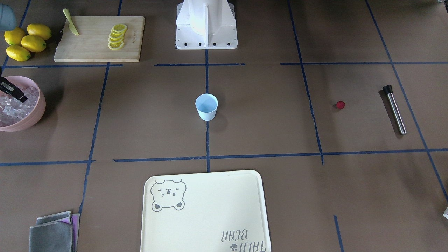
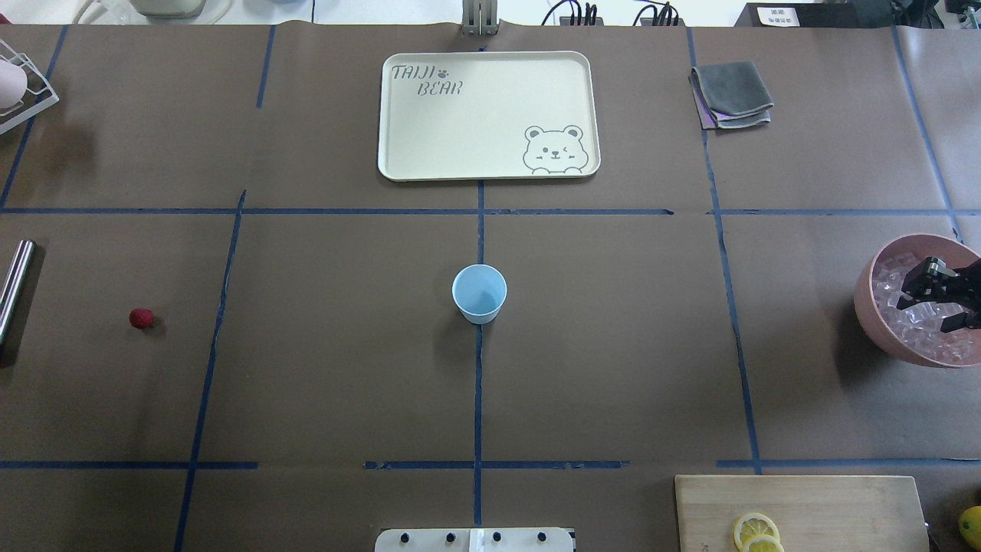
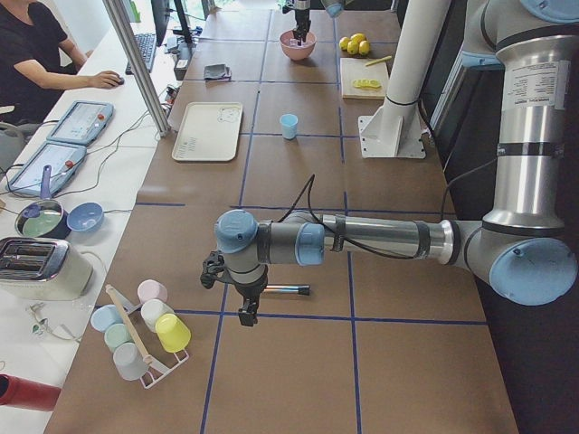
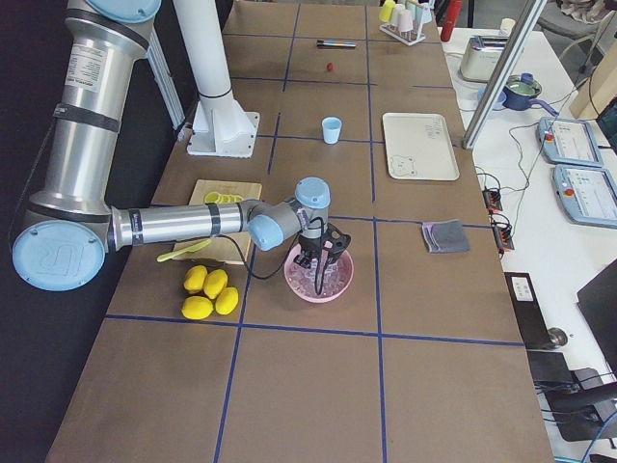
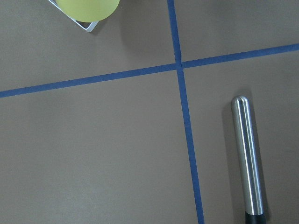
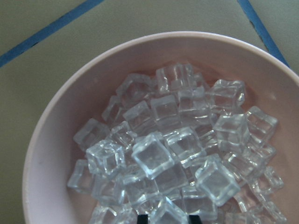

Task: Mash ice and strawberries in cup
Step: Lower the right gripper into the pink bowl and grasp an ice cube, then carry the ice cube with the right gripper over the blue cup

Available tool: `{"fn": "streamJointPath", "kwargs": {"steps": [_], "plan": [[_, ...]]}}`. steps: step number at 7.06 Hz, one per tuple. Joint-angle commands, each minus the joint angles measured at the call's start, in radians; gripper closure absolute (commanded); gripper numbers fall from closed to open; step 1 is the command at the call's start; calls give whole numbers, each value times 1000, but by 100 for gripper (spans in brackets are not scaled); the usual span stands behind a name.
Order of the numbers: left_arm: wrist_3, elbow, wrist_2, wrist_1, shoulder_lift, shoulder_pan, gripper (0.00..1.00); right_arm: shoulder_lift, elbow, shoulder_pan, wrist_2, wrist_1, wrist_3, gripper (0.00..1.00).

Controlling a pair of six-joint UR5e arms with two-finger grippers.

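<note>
— Brown-papered table, taped into blue squares. Where to find the right end effector?

— Down inside the pink bowl, directly over the ice heaped beneath and all around. Half open and closing, straddling one cube without pinching yet, by the look of it.

— Why there?

— Probably to pick a cube for the cup, standing upright and seemingly empty, well apart toward the table's middle.

— And the strawberry?

— Lying on bare table, farther off beyond the cup, nearer the left end effector. Cannot tell whether released or clenched; seen only from the side camera. Hovers just beside the steel muddler, likely parked close for the mashing to come.
</note>
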Motion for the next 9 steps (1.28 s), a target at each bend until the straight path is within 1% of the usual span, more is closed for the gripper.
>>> {"fn": "streamJointPath", "kwargs": {"steps": [1,3,4,5,6,7,8,9], "plan": [[0,-1,0,0,0,0,0,-1,15,3,5,0,4,100],[0,-7,0,0,0,-1,0,0,146,6,9,-14,39,100],[0,-5,0,0,0,-1,0,36,179,6,18,-14,49,100],[0,-5,0,0,0,-1,0,139,176,3,29,-24,161,100],[0,-5,0,0,0,-1,0,231,181,-31,31,-35,302,100],[0,-5,0,0,0,-1,0,352,169,-136,19,-37,461,100],[1,-7,-8,0,0,-1,0,486,131,-240,-18,-37,594,99],[3,5,-58,-1,2,-1,0,632,62,-338,-116,-37,700,99]]}}
